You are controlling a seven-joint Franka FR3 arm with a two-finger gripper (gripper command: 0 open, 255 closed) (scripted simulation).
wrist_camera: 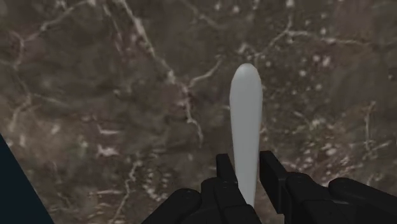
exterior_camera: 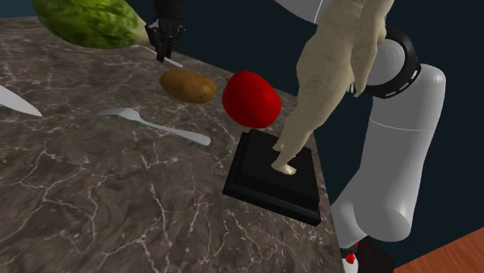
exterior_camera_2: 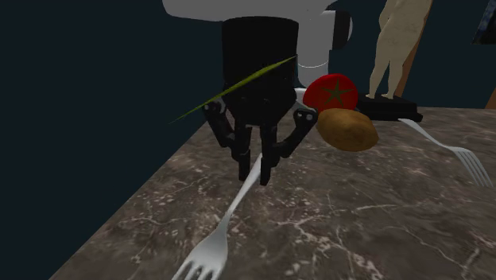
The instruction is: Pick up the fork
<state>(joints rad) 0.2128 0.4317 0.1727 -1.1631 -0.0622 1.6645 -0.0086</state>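
Note:
A silvery fork (exterior_camera_2: 218, 239) lies flat on the dark marble table (exterior_camera_2: 358, 215), close to its far edge. My black gripper (exterior_camera_2: 254, 171) stands upright over the handle end, fingers shut on the handle. In the wrist view the rounded handle (wrist_camera: 246, 121) runs out from between the two fingers (wrist_camera: 226, 173), and the gripper (wrist_camera: 248, 175) clasps it low against the marble. In the shoulder view the gripper (exterior_camera: 164, 54) is at the table's far side beside a lettuce (exterior_camera: 89, 22), with a short piece of the fork handle (exterior_camera: 177, 63) showing beneath it.
A second fork (exterior_camera: 155, 124) lies mid-table. A potato (exterior_camera: 188, 86) and a tomato (exterior_camera: 250, 99) sit close to the gripper. A tan statue (exterior_camera: 333, 70) stands on a black base (exterior_camera: 275, 182). A pale blade (exterior_camera: 19, 102) lies at the shoulder view's left.

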